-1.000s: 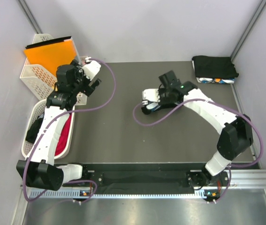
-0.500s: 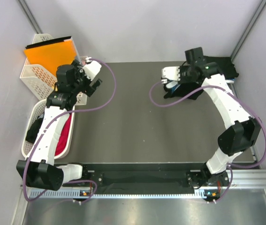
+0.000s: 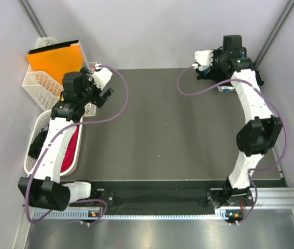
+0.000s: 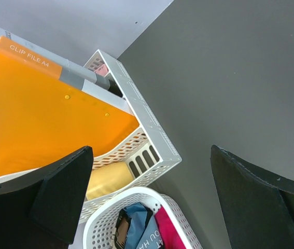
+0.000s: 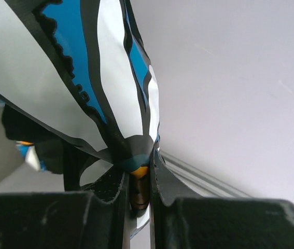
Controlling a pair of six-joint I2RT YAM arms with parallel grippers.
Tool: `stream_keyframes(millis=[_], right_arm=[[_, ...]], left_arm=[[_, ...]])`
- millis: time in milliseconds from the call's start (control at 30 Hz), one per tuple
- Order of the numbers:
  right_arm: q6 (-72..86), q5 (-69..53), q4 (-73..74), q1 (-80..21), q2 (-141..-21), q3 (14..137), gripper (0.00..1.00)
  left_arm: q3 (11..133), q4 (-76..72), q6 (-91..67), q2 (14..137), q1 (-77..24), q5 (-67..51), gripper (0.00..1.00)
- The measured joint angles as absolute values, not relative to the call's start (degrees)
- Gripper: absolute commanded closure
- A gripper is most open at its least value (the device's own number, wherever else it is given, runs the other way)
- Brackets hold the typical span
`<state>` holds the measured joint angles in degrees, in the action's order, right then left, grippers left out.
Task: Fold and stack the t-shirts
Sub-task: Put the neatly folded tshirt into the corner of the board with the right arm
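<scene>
The t-shirt (image 5: 58, 78) shows white and blue patches edged in black. The folder (image 4: 38, 119) is orange, the lattice basket (image 4: 154, 142) white.

The right arm (image 3: 249, 98) hides most of the t-shirt stack (image 3: 225, 88); the clamped t-shirt (image 5: 58, 62) overruns the view's edges.

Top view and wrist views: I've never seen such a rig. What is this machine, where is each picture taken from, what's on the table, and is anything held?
Two robot arms are bolted at the near edge of a table. The top view looks down from above and behind them; the other two come from a camera on each wrist. At the left stand two white baskets, one holding an orange folder, one loose shirts. A folded pile sits in the far right corner, partly hidden. The left gripper is open, empty. The right gripper is shut on a white-blue t-shirt.
</scene>
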<state>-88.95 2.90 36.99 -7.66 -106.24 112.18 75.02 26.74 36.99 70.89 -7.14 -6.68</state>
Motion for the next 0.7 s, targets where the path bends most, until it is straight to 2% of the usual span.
stream_keyframes(millis=[133,333,467,700], right_arm=[[-90.45,2.68,31.14,-4.03,-111.7,118.78,1.0],[-92.75,3.57,16.47,-1.17,-115.37,119.22,1.0],[-92.79,5.76,8.19,-0.82,-122.63,124.97,1.0],[-91.81,6.31,-0.93,2.09,-130.98,125.36,1.0]], left_arm=[[75.02,26.98,36.71,70.89,-7.14,-6.68,0.01],[75.02,27.0,36.1,70.94,-7.14,-6.85,0.01],[75.02,27.0,35.62,71.4,-7.14,-7.09,0.01],[75.02,27.05,34.96,71.9,-7.14,-7.03,0.02]])
